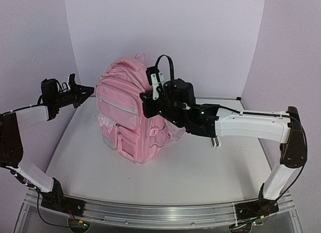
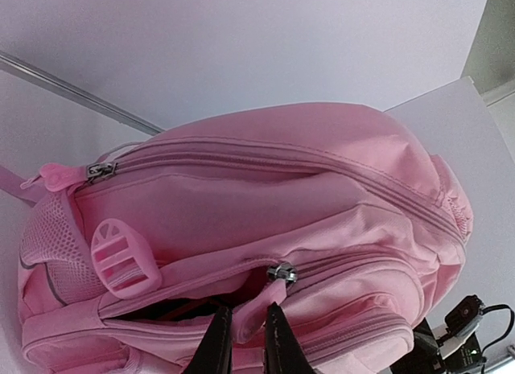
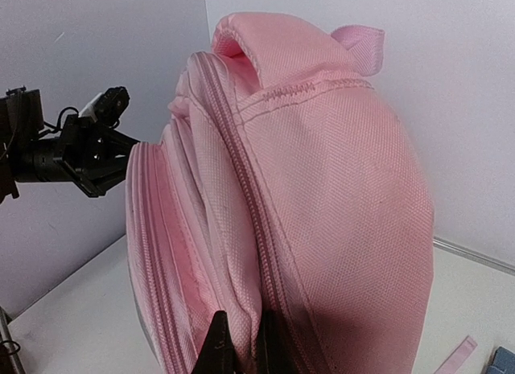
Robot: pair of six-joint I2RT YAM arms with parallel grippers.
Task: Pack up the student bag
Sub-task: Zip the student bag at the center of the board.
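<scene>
Your right gripper (image 3: 243, 322) is clamped on a fold of the large pink fabric backpack (image 1: 125, 110), which stands upright on the white tabletop (image 1: 200, 168). Your left gripper (image 2: 245, 314) flanks its pink zipper pull tab (image 2: 261, 300) with narrow jaws; whether they pinch it, you cannot tell.

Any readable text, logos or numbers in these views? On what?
None readable.
The pink fabric backpack shows no print or brand tag.
Its pink plastic buckle and metal zip pulls are bare.
The white arm covers carry no legible marking.
</scene>
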